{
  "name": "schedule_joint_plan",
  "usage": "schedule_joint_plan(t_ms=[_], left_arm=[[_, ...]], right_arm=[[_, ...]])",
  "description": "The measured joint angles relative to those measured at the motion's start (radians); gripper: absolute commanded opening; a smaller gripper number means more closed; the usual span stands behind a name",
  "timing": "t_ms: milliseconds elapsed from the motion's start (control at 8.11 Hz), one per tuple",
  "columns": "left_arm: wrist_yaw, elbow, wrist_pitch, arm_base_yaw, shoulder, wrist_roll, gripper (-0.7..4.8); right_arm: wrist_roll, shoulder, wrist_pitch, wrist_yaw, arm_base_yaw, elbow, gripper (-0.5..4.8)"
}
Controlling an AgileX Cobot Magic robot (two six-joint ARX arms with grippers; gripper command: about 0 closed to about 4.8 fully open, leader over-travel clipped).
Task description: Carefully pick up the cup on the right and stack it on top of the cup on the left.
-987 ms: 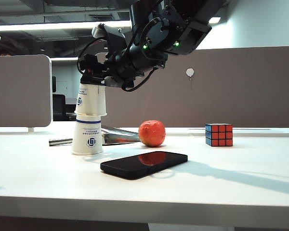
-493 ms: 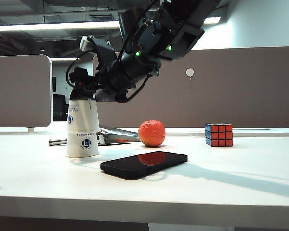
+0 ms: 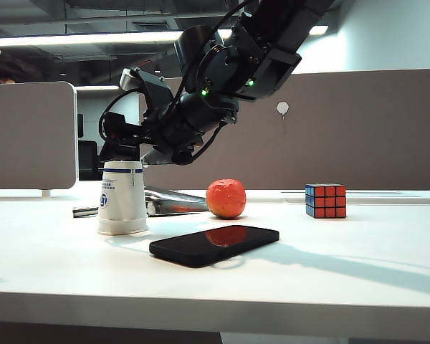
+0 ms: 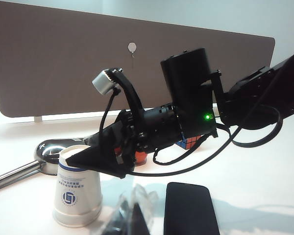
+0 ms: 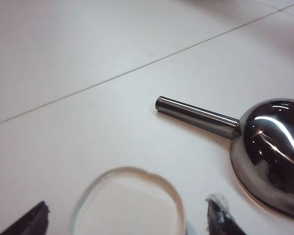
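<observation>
Two white paper cups with a blue logo stand upside down, nested into one stack (image 3: 122, 199) at the table's left; the stack also shows in the left wrist view (image 4: 78, 193). My right gripper (image 3: 122, 149) has reached across and hovers at the stack's top. In the right wrist view the gripper (image 5: 125, 221) is open. Its dark fingertips (image 5: 27, 223) stand on either side of the top cup's round base (image 5: 125, 205), with bare table showing in the gaps. My left gripper (image 4: 130, 218) is a blur at the frame's edge, short of the stack.
A black phone (image 3: 215, 244) lies flat in front of the stack. Behind it sit a red ball (image 3: 226, 198) and a metal scoop (image 5: 272, 147) with its handle (image 5: 196, 117) near the cups. A Rubik's cube (image 3: 325, 200) stands at the right. A brown partition runs along the table's back.
The right gripper carried the upper cup down onto the lower one until they nested, and the stack slid slightly left. The jaws then opened off the cup.
</observation>
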State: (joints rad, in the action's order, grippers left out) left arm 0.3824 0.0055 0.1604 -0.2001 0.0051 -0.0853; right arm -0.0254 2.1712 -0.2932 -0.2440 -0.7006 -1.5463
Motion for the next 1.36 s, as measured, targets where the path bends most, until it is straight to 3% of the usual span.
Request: schedule_joint_plan(t_ms=[123, 493, 740, 987, 1233, 1357], left_arm=[[0.000, 0.000, 0.000, 0.000, 0.000, 0.000, -0.05], [0.000, 0.000, 0.000, 0.000, 0.000, 0.000, -0.05], [0.000, 0.000, 0.000, 0.000, 0.000, 0.000, -0.05], [0.000, 0.000, 0.000, 0.000, 0.000, 0.000, -0.05], [0.001, 0.000, 0.000, 0.000, 0.000, 0.000, -0.05], [0.000, 0.000, 0.000, 0.000, 0.000, 0.000, -0.05]], right_arm=[[0.051, -0.051, -0.092, -0.010, 0.006, 0.000, 4.31], [0.050, -0.156, -0.065, 0.045, 0.095, -0.001, 3.95], [0.049, -0.226, 0.043, 0.072, 0.160, 0.001, 3.32], [-0.092, -0.361, 0.298, 0.115, 0.208, 0.002, 3.32], [-0.166, -0.418, 0.461, 0.177, 0.204, 0.010, 3.22], [-0.179, -0.452, 0.468, 0.200, 0.206, 0.048, 3.13]])
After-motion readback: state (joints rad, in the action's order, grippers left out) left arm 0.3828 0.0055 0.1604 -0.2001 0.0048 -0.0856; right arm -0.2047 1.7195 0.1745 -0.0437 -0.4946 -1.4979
